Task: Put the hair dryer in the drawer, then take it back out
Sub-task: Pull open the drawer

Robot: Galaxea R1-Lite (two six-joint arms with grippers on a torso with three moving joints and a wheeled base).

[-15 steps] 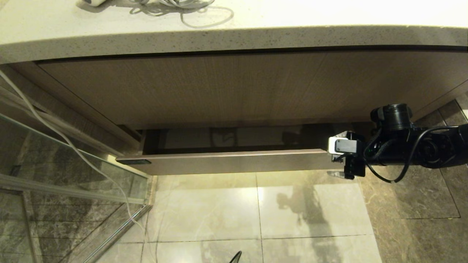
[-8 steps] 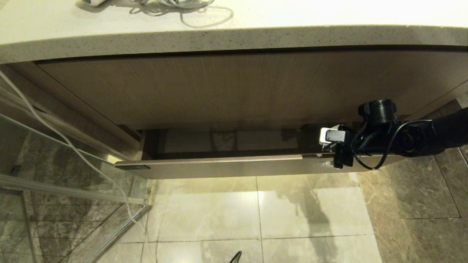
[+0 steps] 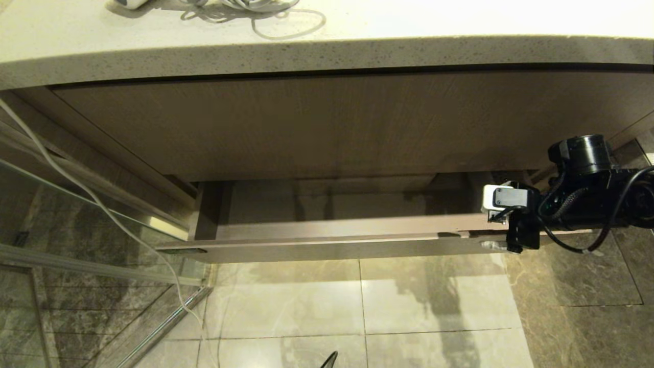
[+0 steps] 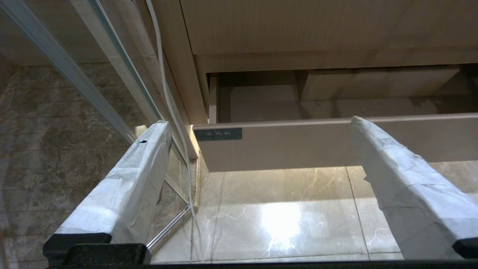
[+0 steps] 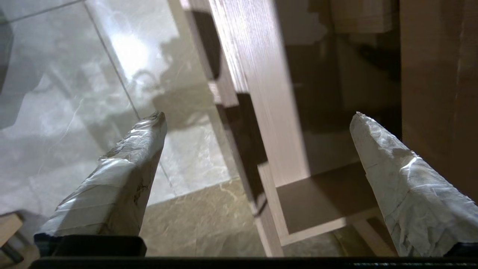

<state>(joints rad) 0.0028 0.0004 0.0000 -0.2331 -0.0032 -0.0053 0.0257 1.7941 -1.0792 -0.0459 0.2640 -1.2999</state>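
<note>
Right gripper (image 5: 257, 116) at right end of drawer (image 3: 327, 249), fingers spread wide, straddling drawer front: one finger over floor tile (image 3: 434, 296), other over drawer interior. Nothing held. Drawer partly pulled out under vanity panel (image 3: 306, 128), inside bare where visible. Left gripper (image 4: 261, 123) low, jaws wide, empty, facing drawer's left corner. Hair dryer (image 3: 130, 3) barely visible at countertop (image 3: 357, 51) far edge, white cord (image 3: 255, 10) beside it.

Speckled countertop (image 3: 357, 51), glass panel (image 3: 76, 255), white cable (image 3: 102, 204), glossy marble floor tiles (image 3: 409, 306).
</note>
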